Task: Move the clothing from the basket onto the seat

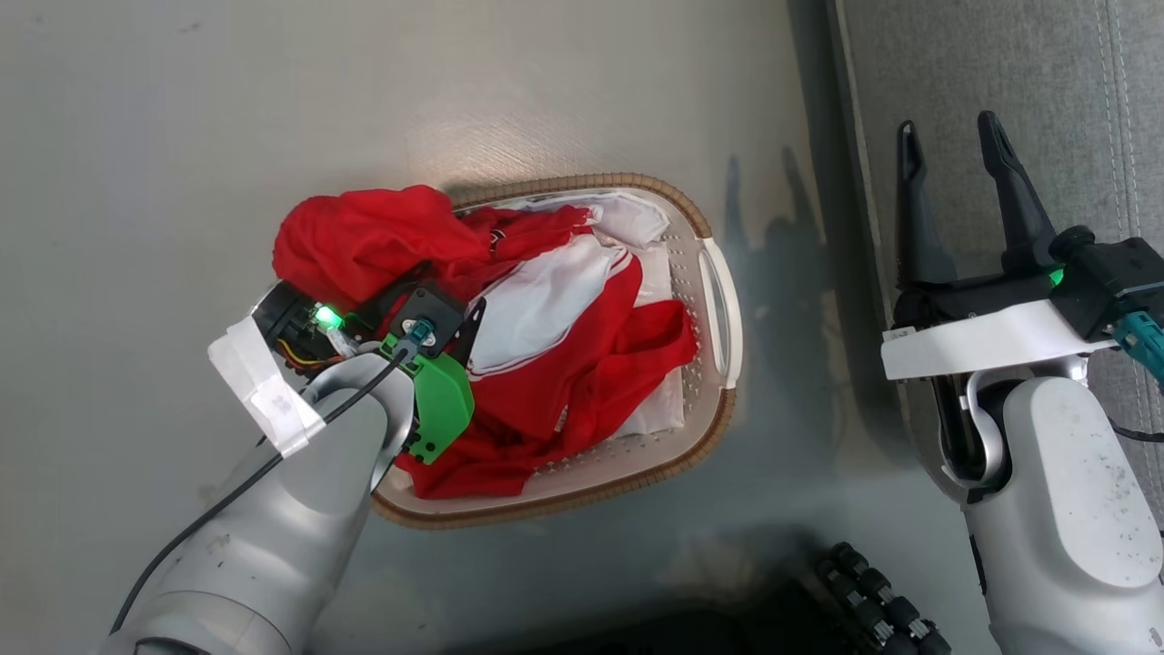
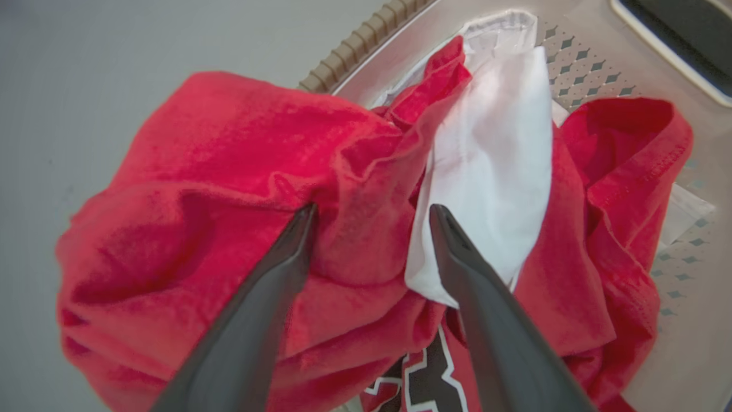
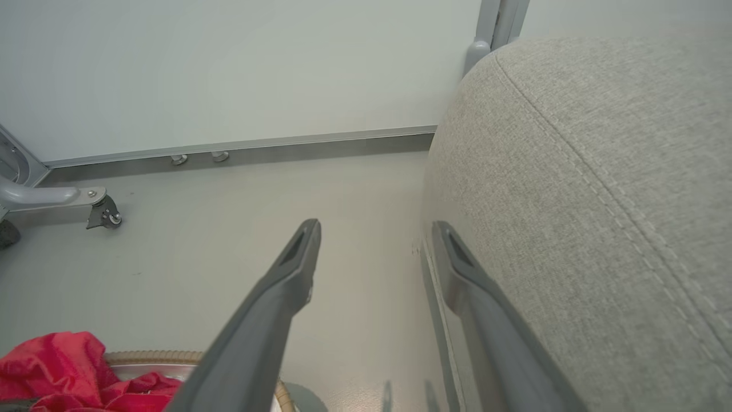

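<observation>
Left hand (image 2: 372,214) open, spread wide, tips pushed into the red clothing (image 1: 582,382) heaped in the basket (image 1: 723,300), one fold bulging over its rim. Basket on the floor (image 1: 182,136) beside the seat (image 1: 1046,73). Right hand (image 1: 948,136) open, empty, over the seat edge.

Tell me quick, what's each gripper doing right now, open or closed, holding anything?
Left gripper: open, straddling a fold of the clothing, not clamped.
Right gripper: open, empty, beside the seat.

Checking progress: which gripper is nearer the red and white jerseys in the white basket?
Left. The left gripper is in the red and white jerseys; the right gripper hangs beside the grey fabric seat.
</observation>
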Robot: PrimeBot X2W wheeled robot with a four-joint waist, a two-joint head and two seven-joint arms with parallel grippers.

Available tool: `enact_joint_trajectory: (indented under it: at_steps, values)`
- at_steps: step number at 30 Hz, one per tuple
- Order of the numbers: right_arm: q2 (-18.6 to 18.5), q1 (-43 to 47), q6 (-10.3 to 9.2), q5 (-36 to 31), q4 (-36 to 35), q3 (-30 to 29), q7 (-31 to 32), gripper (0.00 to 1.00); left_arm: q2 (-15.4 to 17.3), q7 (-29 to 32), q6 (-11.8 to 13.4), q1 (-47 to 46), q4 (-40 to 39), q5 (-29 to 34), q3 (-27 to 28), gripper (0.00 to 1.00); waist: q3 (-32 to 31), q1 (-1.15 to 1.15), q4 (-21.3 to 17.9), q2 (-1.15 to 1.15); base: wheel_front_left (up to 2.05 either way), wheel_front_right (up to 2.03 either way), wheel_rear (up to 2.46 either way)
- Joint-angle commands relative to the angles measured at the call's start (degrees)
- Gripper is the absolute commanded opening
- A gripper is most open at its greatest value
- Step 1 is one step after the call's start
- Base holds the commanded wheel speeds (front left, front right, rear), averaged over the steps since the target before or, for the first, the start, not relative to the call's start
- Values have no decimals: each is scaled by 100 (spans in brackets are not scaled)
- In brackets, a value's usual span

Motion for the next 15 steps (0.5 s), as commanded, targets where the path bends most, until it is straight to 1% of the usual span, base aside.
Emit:
enact_joint_trajectory:
  at_steps: [1, 2, 3, 4, 5, 9, 15]
  values:
    - [-17, -47, -4, 42, -1, -9, -14, 100, 31, 2, -14, -106, 27, -64, 9, 78, 126, -1, -99, 67, 0, 0, 0]
    - [-17, -58, -4, 51, 10, -9, -14, 100, 7, 2, -14, -118, 35, -80, 2, 48, 135, -1, -100, 67, 0, 0, 0]
    - [-17, -65, -4, 59, 21, -8, -14, 100, -8, 2, -14, -119, 35, -94, -7, 28, 138, -1, -100, 67, 0, 0, 0]
    - [-17, -71, -4, 73, 34, -3, -14, 100, -25, 2, -14, -118, 13, -116, -16, 4, 136, -1, -97, 67, 0, 0, 0]
    - [-17, -78, -4, 81, 43, 2, -14, 100, -33, 2, -14, -111, -16, -113, -21, 0, 130, -1, -93, 67, 0, 0, 0]
    - [-19, -85, -4, 81, 83, 38, -14, 100, -46, 2, -14, 35, -319, -145, -5, 0, 32, -1, -55, 67, 0, 0, 0]
    - [-19, 67, -4, 3, 193, 62, -14, 100, 131, 2, 12, 524, -1071, -242, 156, 0, -358, -1, 80, 67, 0, 0, 0]
